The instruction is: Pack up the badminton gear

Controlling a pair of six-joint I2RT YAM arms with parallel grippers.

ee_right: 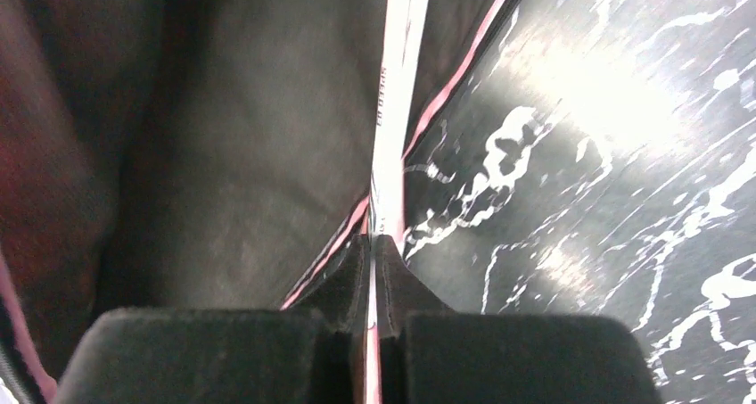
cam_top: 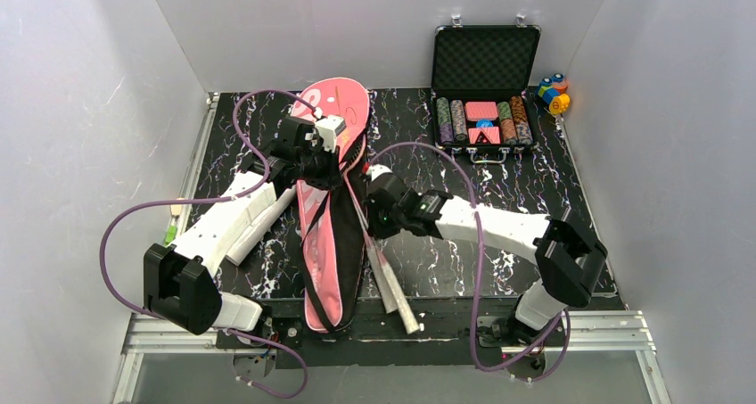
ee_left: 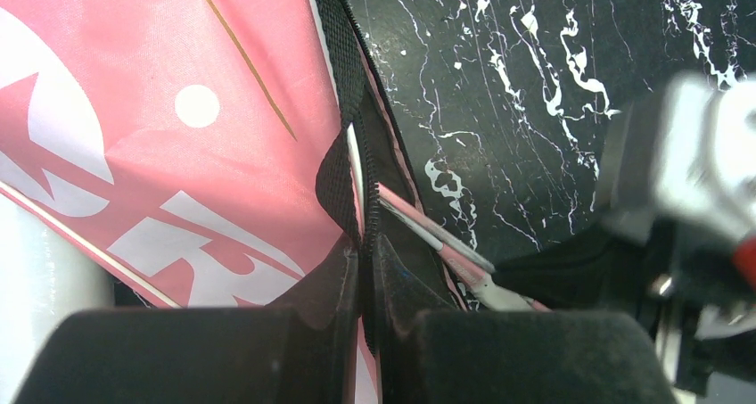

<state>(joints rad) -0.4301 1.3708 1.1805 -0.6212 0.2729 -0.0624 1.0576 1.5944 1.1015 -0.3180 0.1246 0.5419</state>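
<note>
The pink "SPORT" bag (cam_top: 341, 102) lies lengthwise down the middle of the table, its black strap (cam_top: 346, 243) draped over it. My left gripper (cam_top: 336, 161) is over the bag's upper right side, shut on the bag's black zipper edge (ee_left: 357, 127), as the left wrist view's gripper (ee_left: 367, 245) shows. Two racket shafts run out of the bag's right side to white handles (cam_top: 394, 290) near the front edge. My right gripper (cam_top: 367, 210) is shut on one thin pink-and-white shaft (ee_right: 393, 110), pinched between the fingers (ee_right: 374, 242). The racket heads are hidden inside the bag.
An open black case of poker chips (cam_top: 482, 110) stands at the back right, with small coloured toy blocks (cam_top: 553, 93) beside it. A white tube-like cylinder (cam_top: 264, 227) lies alongside the left arm. Grey walls close in three sides.
</note>
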